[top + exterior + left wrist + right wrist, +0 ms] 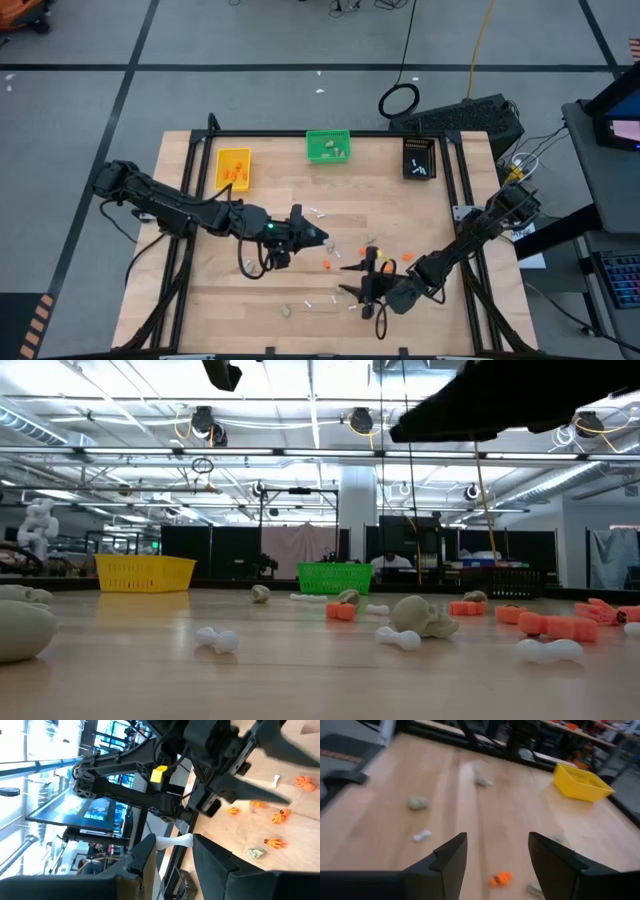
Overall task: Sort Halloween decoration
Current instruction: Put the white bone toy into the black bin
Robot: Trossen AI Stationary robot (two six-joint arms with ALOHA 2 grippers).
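The Halloween decoration lies scattered on the wooden table: orange bits, white sticks and beige lumps. My left gripper, near the table's middle, is shut on one white stick above the table. My right gripper, at the near right, stands open with nothing between its fingers. An orange bit lies on the table below it. In the low view, sticks, lumps and orange bits rest on the tabletop. My left gripper pinches the white stick between its two fingers, with the stick spanning the gap and one knobbed end against each finger. The fingers come nearly level from the table's left. The stick is lifted clear of the table.
Three small bins stand along the far edge: yellow with orange bits in it, green with beige lumps, black with white sticks. The two grippers are close together near the middle. Bare wood lies at the near left.
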